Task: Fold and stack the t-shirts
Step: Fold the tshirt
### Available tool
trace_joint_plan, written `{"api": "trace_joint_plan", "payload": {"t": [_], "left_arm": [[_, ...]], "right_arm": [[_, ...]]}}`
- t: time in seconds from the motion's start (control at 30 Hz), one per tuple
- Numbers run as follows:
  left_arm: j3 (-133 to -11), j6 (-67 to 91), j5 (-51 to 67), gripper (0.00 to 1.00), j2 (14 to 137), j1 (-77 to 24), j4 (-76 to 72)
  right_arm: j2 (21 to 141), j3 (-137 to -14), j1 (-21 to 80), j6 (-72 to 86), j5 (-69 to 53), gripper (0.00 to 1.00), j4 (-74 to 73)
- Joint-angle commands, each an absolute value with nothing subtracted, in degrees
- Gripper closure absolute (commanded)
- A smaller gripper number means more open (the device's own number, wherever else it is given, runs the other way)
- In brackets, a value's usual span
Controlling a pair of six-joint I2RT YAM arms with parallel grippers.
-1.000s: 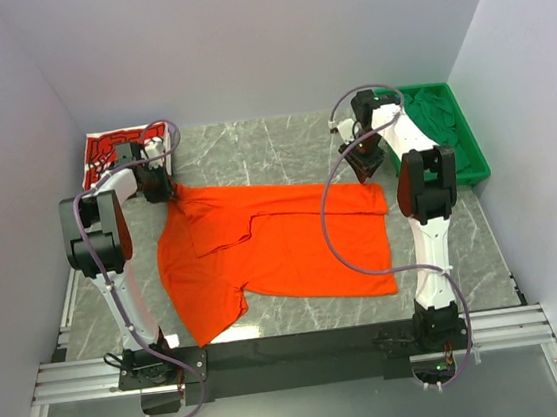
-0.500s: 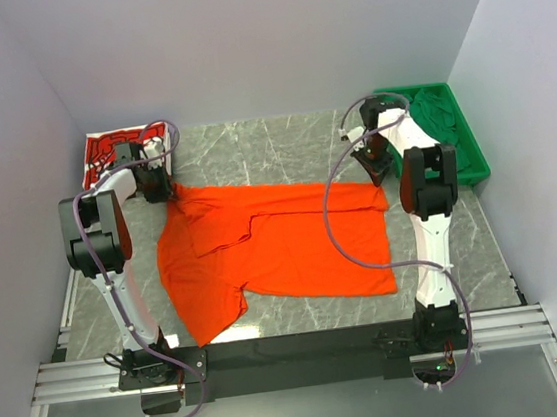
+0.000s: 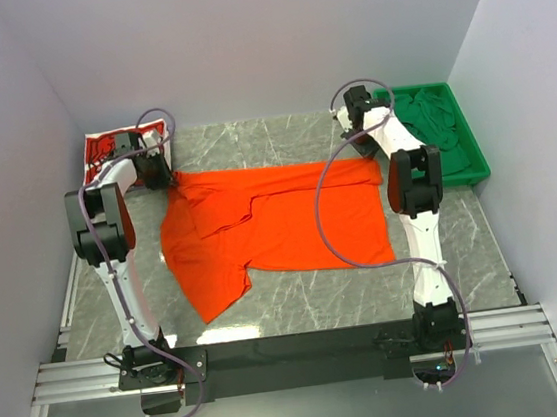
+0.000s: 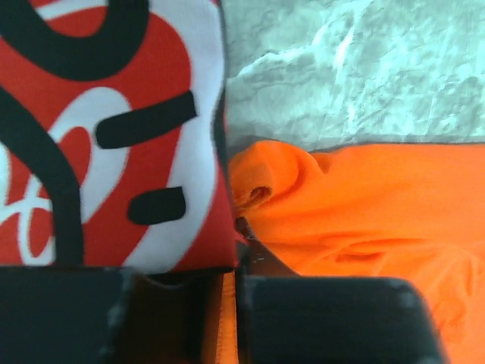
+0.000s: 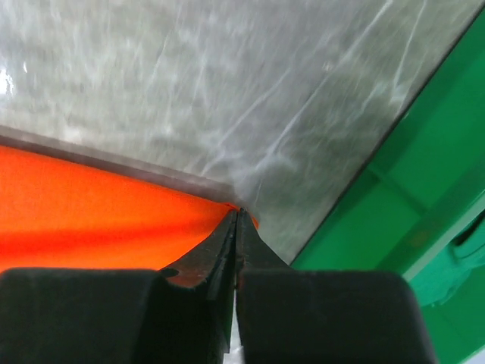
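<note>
The orange t-shirt (image 3: 271,229) lies spread on the marble table, partly folded, one sleeve toward the front left. My left gripper (image 3: 159,174) is shut on its far left corner (image 4: 258,182), right beside the folded red t-shirt with white script print (image 3: 111,149), which fills the left of the left wrist view (image 4: 98,136). My right gripper (image 3: 362,149) is shut on the orange shirt's far right corner (image 5: 114,220), close to the green tray (image 3: 441,130). Both corners are held near the table's back.
The green plastic tray holds green cloth at the back right and shows in the right wrist view (image 5: 424,189). White walls close in on the back and both sides. The grey marble table top (image 3: 300,307) lies bare in front of the shirt.
Both grippers have pulled the orange shirt's far edge toward the back of the table. The shirt has slid back and its far edge is now straighter.
</note>
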State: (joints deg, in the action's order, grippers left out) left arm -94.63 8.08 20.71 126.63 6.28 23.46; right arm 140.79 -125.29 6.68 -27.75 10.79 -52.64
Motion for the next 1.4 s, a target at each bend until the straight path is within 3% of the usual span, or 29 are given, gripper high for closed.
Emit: {"api": "trace_joint_plan", "payload": {"t": [0.0,0.03,0.07,0.13,0.27,0.53,0.7,1.07,1.37], "left_arm": [[-97.3,6.5,21.1,0.83,127.4,6.7,24.2],[-96.9,5.3,22.7,0.75,126.3,6.8,25.0],[-95.0,4.1,23.8,0.71,125.0,6.8,25.1],[-92.4,0.6,26.6,0.62,119.6,6.8,25.2],[-86.3,-5.2,26.9,0.57,111.6,6.8,27.3],[-79.5,-11.9,27.8,0.57,103.4,6.7,29.7],[-74.5,-26.0,34.4,0.58,99.2,6.7,38.8],[-54.2,-65.7,39.4,0.56,80.7,6.8,55.5],[-43.3,-71.2,35.0,0.49,71.6,0.7,54.3]], "right_arm": [[141.5,-132.0,8.0,-27.4,12.3,0.92,-54.5],[139.6,-131.9,8.4,-27.2,11.2,0.87,-55.4],[138.1,-129.7,8.8,-27.4,7.9,0.73,-56.1],[131.8,-125.1,9.7,-28.4,5.9,0.66,-55.6],[125.1,-114.1,10.8,-30.1,4.3,0.66,-55.9],[124.2,-107.4,10.5,-30.4,2.2,0.73,-62.3],[120.9,-103.4,9.3,-31.9,-5.1,0.76,-66.1],[92.7,-68.8,15.7,-34.8,-5.9,0.68,-57.7],[84.4,-50.1,23.6,-32.8,2.5,0.67,-43.5]]}}
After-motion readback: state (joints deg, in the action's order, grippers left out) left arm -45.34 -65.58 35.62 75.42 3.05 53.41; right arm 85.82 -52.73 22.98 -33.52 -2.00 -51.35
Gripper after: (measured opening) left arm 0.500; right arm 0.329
